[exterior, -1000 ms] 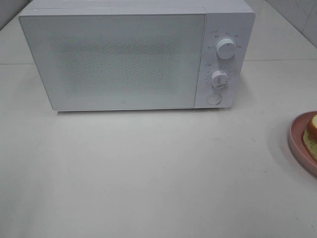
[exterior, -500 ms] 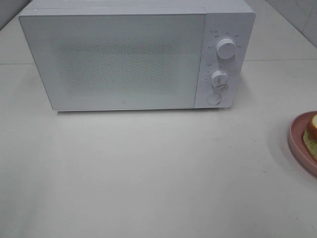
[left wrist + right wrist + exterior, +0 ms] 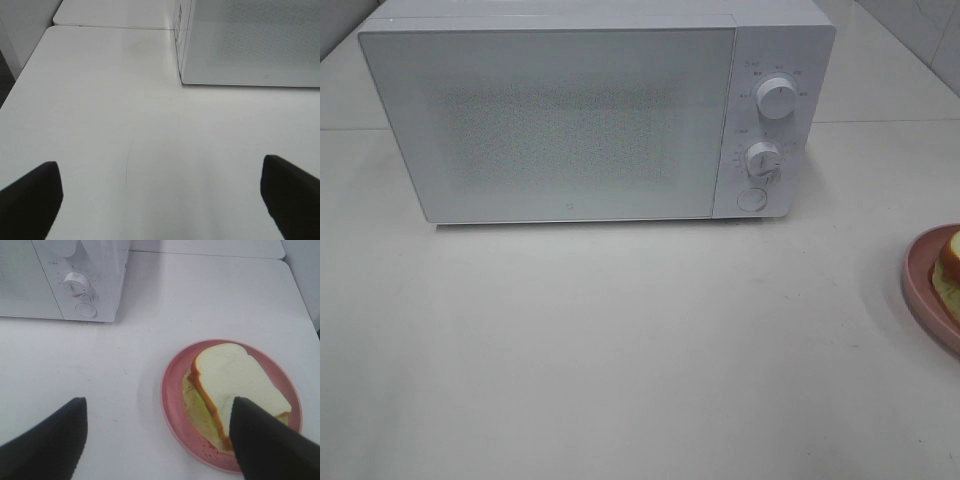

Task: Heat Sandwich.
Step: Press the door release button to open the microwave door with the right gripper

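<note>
Pink plate (image 3: 170, 395) holding sandwich (image 3: 235, 380) (greens seemingly inside), white microwave (image 3: 570, 120) shut

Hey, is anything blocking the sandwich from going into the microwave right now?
Yes, the door of the microwave is shut. The sandwich sits on the plate to its right; nothing else visible lies between them.

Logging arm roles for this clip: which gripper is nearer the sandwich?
Right. The right gripper hangs open right by the sandwich on its pink plate. The left gripper, also open, sits at the far end of the microwave, with no sandwich in its view.
</note>
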`<action>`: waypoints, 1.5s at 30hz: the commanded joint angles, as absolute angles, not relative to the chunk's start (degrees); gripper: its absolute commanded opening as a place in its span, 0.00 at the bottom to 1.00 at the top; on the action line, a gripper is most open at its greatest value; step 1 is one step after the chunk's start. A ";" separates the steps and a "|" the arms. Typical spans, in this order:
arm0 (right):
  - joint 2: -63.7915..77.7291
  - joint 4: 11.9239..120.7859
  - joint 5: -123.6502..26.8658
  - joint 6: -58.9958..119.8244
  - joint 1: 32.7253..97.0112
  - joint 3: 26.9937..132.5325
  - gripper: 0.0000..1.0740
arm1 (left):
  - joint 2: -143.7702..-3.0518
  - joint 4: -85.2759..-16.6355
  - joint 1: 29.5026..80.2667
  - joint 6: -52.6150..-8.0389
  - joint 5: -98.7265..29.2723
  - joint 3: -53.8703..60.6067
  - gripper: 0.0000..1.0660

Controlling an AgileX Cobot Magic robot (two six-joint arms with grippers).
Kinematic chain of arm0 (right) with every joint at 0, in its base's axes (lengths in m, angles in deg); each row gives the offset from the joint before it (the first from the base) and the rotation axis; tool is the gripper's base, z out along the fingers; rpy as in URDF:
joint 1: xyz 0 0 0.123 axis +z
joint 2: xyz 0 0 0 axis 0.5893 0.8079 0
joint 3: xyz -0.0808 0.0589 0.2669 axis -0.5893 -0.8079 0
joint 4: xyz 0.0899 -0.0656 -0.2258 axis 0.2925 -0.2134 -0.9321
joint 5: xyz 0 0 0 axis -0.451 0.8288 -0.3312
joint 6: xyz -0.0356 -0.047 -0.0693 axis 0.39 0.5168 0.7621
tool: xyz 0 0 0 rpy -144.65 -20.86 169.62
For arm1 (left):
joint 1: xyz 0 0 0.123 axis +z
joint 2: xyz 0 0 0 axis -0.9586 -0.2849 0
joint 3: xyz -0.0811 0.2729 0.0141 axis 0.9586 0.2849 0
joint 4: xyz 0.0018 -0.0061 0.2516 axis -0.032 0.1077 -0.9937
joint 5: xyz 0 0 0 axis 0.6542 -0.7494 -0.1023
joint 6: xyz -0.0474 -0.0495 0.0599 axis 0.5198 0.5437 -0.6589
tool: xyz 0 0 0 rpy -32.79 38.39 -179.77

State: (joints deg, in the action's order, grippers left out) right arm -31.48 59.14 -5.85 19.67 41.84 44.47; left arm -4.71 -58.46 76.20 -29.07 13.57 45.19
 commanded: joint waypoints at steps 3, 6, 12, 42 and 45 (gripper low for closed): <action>-27.12 59.02 -10.20 20.02 41.55 44.76 0.71 | -3.05 -58.40 75.97 -28.61 13.40 45.31 0.95; -23.00 59.02 -13.41 20.02 41.55 44.76 0.71 | -3.05 -58.40 75.97 -28.61 13.40 45.31 0.95; -17.44 59.02 -18.68 20.07 41.55 44.76 0.71 | -3.05 -58.40 75.97 -28.61 13.40 45.31 0.95; 7.08 59.08 -72.31 20.59 41.55 36.79 0.71 | -3.05 -58.40 75.97 -28.61 13.40 45.31 0.95; 8.11 59.36 -77.58 20.59 41.55 35.02 0.71 | -3.05 -58.40 75.97 -28.61 13.40 45.31 0.95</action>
